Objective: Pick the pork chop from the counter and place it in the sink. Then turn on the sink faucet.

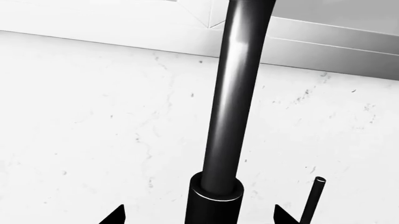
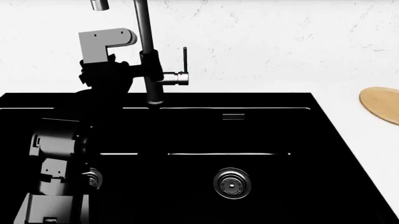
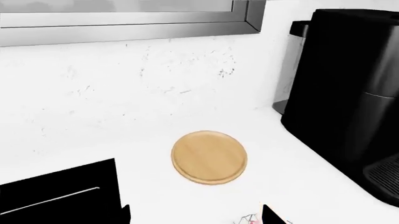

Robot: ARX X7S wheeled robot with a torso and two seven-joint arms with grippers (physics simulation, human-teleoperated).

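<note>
Flat, bright simulator light washes the white marbled counter (image 2: 281, 42) almost shadowless. The matte black double-basin sink (image 2: 262, 126) swallows detail, showing only thin rim highlights. A soft glare streak runs down the dark grey gooseneck faucet (image 1: 232, 107). All views but the slightly blurry right wrist view are sharp.

**Three cameras around the sink**

The head view looks down from the front into the sink (image 2: 268, 121), the faucet (image 2: 146, 51) rising at its back edge. The left wrist view sits very close to that faucet (image 1: 227, 121), facing the wall. The right wrist view looks over the table's right end, sharing the wooden disc (image 3: 209, 157) with the head view (image 2: 381, 103).
</note>
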